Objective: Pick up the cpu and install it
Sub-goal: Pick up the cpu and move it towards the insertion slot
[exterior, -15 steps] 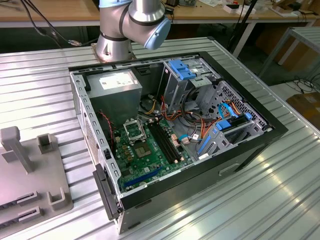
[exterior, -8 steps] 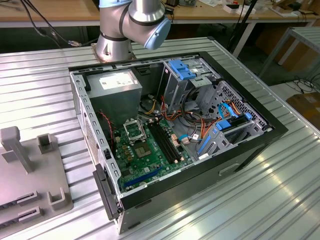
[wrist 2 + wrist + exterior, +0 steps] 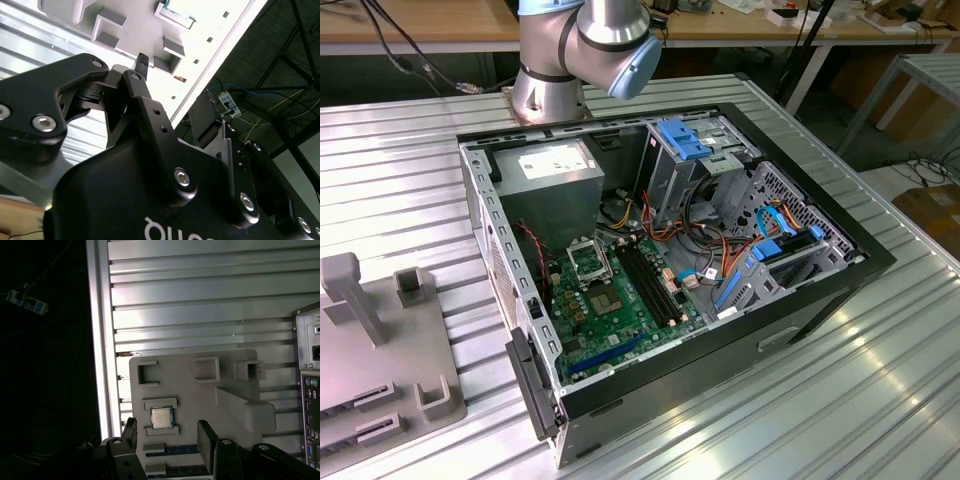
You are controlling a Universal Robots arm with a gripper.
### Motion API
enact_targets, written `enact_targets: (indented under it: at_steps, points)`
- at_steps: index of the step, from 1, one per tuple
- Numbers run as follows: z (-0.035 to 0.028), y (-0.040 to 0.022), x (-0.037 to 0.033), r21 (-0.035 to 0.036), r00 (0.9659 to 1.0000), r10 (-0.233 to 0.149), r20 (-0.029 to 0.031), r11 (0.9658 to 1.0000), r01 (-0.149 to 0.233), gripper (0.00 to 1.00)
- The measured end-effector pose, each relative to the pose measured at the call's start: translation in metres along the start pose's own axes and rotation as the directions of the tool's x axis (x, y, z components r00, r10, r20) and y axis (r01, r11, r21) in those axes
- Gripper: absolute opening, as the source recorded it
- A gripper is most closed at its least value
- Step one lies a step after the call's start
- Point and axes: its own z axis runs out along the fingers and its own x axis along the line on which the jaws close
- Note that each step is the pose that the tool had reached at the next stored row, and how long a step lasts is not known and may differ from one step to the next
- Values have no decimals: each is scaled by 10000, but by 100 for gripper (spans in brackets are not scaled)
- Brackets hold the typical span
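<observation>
lying on the tray [image 3: 190, 400], cpu [image 3: 161, 417] sits apart below the spread gripper [image 3: 167, 426]

The arm [image 3: 585, 40] has the usual silver-grey tube look, with pale blue caps [image 3: 638, 62] on fat round joints and a metal base flange [image 3: 548, 100]. The gripper [image 3: 172, 87] is all matte black. Chunky linkage bars sit behind the fingers [image 3: 141, 61], dotted with shiny hex-socket screws [image 3: 182, 176], and there's white lettering [image 3: 165, 231] further back.
</observation>
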Motion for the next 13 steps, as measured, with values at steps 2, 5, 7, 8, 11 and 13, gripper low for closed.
enact_targets:
  at_steps: [2,5,7,8,11,13]
  points:
    - [6,0,0,0,10000,0,0,10000,0,60]
    - [16,0,0,0,10000,0,0,10000,0,60]
    - [21,-1,0,1,10000,0,-1,10000,0,60]
    - [22,-1,0,1,10000,0,-1,10000,0,60]
    - [29,-2,0,0,10000,2,0,10000,-2,60]
    - [32,-3,-1,0,10000,1,0,10000,-1,60]
